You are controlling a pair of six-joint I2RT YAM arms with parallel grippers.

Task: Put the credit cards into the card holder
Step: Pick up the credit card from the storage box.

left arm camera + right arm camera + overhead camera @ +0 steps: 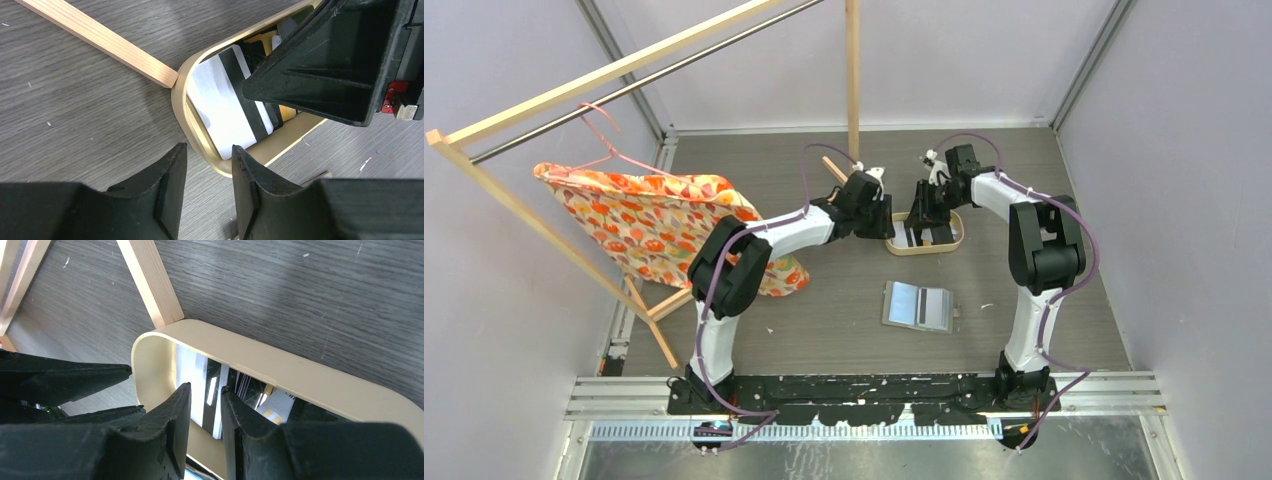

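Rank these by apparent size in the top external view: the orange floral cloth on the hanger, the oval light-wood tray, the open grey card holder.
1. Orange floral cloth: clearly largest.
2. Oval light-wood tray and open grey card holder: these look alike, so unranked; the tray is partly hidden.

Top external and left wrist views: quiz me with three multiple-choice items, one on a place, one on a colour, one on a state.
1. The card holder lies: A inside the tray; B on the table, on the tray's near side; C beyond the tray.
2. The white card has a stripe that is: A black; B red; C green.
3. The card holder is: A snapped shut; B standing on edge; C open flat.
B: bare table separates it from the tray's near rim. A: the left wrist view shows a black band. C: its lining faces up.
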